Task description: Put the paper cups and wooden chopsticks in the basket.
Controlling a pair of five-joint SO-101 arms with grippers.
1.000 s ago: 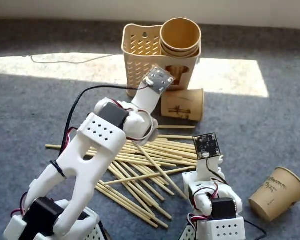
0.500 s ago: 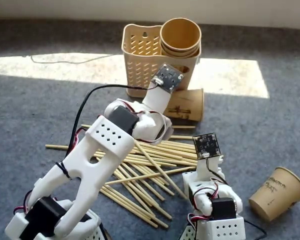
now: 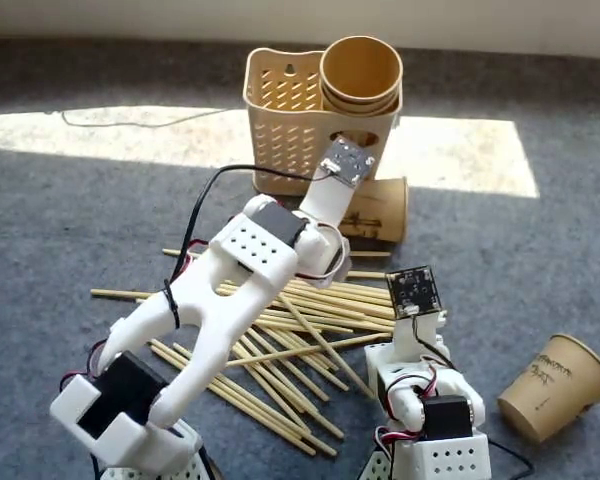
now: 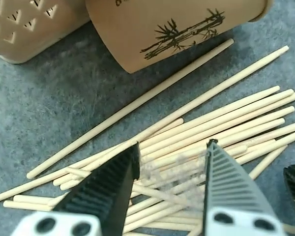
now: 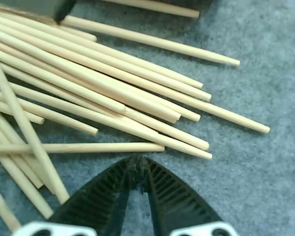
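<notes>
Several wooden chopsticks [image 3: 300, 325] lie in a loose pile on the grey carpet. The beige basket [image 3: 280, 110] stands at the back with stacked paper cups [image 3: 360, 70] inside. One paper cup [image 3: 375, 210] lies on its side in front of the basket, and another cup [image 3: 555, 385] lies at the right. My left gripper [image 4: 172, 152] hangs open over the chopsticks [image 4: 211, 123], just short of the lying cup [image 4: 177, 24]. My right gripper [image 5: 136, 164] is shut and empty at the near edge of the chopsticks [image 5: 98, 88].
A thin cable [image 3: 130, 122] runs across the sunlit carpet left of the basket. The left arm [image 3: 230, 290] stretches over the pile. Bare carpet lies between the right arm's base [image 3: 430, 430] and the right cup.
The left arm has swung right and farther out, bringing its wrist close to the lying cup by the basket. The right arm has not moved.
</notes>
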